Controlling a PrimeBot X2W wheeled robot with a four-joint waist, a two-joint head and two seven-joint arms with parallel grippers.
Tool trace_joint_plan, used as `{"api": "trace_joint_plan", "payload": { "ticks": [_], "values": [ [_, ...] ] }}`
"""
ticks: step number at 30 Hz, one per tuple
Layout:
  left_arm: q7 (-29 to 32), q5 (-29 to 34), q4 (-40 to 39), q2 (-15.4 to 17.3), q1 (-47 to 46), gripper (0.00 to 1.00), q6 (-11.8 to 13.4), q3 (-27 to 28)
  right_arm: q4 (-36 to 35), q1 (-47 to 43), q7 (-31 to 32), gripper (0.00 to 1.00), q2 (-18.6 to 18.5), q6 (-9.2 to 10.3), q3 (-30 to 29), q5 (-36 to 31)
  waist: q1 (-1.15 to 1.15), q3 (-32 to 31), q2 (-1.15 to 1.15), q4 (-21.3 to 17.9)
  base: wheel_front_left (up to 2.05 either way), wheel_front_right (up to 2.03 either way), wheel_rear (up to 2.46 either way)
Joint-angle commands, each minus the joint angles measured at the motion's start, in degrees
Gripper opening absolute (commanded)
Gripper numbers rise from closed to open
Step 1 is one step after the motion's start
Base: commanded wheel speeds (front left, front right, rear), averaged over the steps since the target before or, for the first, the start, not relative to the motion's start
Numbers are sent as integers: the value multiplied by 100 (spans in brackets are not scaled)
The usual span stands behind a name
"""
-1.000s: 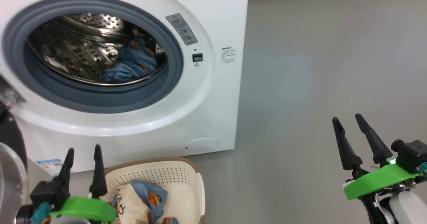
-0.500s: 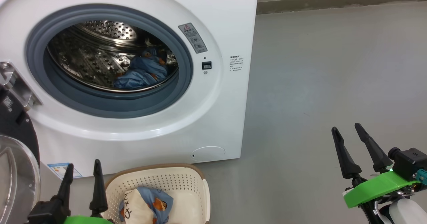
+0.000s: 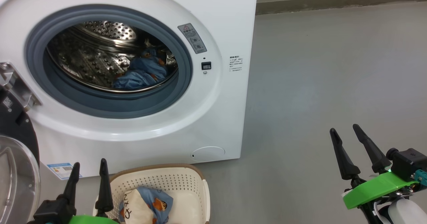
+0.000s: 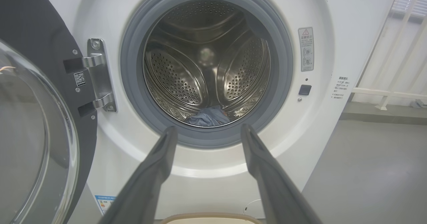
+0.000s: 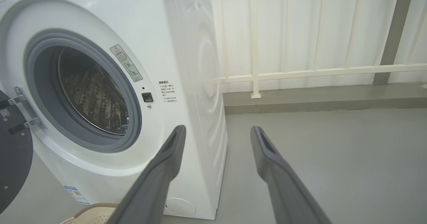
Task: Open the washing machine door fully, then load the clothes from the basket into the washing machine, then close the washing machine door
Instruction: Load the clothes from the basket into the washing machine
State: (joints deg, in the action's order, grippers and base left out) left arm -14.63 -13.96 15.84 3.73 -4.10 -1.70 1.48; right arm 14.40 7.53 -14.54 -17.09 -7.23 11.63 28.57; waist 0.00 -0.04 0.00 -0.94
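The white washing machine [image 3: 217,117] stands with its round door [image 3: 13,170] swung wide open to the left on its metal hinge [image 4: 96,75]. One light-blue garment [image 3: 140,72] lies low in the steel drum [image 4: 206,67]. More clothes [image 3: 146,204], blue with orange bears and a cream panel, sit in the cream basket [image 3: 196,190] on the floor in front of the machine. My left gripper [image 3: 90,162] is open and empty just left of the basket, pointing at the drum mouth [image 4: 208,128]. My right gripper [image 3: 343,128] is open and empty over the floor, far to the right [image 5: 217,127].
Grey floor [image 3: 317,84] spreads to the right of the machine. A white railing [image 5: 300,72] on a low kerb runs behind it. The basket's rim [image 5: 96,209] lies just below the machine's front, near the round flap [image 3: 208,153].
The head camera shifted early on, so the whole picture moved down and right. Since then my left gripper has edged slightly right, toward the basket. Both grippers stay open.
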Motion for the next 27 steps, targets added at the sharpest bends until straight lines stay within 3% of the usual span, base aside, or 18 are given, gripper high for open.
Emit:
{"api": "trace_joint_plan", "payload": {
  "ticks": [1, 27],
  "values": [
    [-37, 5, -172, 58, -69, 100, 23, 150, -130, 87, -46, 100, -138, -25, 103, -4, 0, 6, 0, 6, 0, 0, 0],
    [42, -71, -39, 56, -168, 100, 137, 22, -160, 147, -46, 100, -93, -25, 115, 41, 0, 188, 0, 46, 0, 0, 0]
  ]
}}
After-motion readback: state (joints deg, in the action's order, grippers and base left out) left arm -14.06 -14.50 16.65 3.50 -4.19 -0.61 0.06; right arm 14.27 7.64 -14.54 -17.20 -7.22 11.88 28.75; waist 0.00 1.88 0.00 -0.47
